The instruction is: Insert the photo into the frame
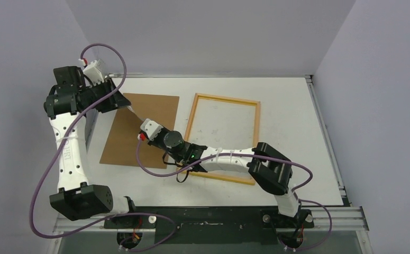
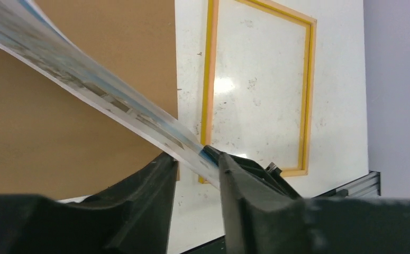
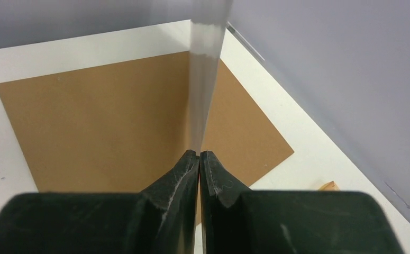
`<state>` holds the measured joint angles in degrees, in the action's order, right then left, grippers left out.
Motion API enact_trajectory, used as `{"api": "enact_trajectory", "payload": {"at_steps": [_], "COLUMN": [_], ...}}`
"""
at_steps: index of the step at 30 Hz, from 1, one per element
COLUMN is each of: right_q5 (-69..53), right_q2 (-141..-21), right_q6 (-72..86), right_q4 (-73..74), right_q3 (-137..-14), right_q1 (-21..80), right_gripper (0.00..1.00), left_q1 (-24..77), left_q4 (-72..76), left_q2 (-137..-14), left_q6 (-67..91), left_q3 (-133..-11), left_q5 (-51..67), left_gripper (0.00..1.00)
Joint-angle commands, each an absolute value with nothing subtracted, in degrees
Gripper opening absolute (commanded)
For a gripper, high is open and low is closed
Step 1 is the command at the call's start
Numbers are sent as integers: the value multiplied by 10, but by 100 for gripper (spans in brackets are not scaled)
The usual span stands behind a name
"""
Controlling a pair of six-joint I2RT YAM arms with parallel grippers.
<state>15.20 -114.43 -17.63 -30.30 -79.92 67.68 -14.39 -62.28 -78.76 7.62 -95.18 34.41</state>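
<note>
Soft, even light from overhead fills the scene. The white table [image 1: 298, 106] reads bright, and the arms throw only faint, diffuse shadows toward its near edge. In the left wrist view a glare patch shines on the table inside the frame [image 2: 211, 79], close to one long rail. The photo [image 2: 86, 79] is blurred close to both wrist lenses; the top view is sharp.
</note>
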Motion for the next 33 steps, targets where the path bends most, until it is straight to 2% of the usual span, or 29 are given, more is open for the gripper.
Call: {"api": "enact_trajectory", "payload": {"at_steps": [1,2,3,4,5,12,21,26,33], "right_q5": [135,122,107,90,74,22,-38,-99,-101], "right_q2": [-1055,-1040,-1024,-1012,-999,-928,-906,-879,-846], "right_q6": [-135,-116,-89,-61,-22,107,210,284,312], "right_q4": [-277,-257,-236,-211,-188,-51,46,38,62], "right_q3": [-820,-822,-826,-832,-836,-864,-876,-883,-874], "right_q1": [670,663,655,645,634,568,489,425,413], "right_gripper": [6,6,5,5,5,5,5,5,5], "left_q1": [-142,-142,-142,-142,-142,-143,-148,-149,-149], "left_q4": [-635,-634,-635,-634,-638,-638,-632,-630,-594], "left_q2": [-794,-797,-799,-803,-808,-835,-837,-838,-821], "left_q6": [62,60,59,57,52,37,3,-12,-24], "left_q3": [-1015,-1025,-1038,-1052,-1071,-1161,-1135,-1142,-1074], "left_q5": [344,338,330,324,319,289,293,290,284], "left_gripper": [41,52,68,92,98,96,96,96,96]}}
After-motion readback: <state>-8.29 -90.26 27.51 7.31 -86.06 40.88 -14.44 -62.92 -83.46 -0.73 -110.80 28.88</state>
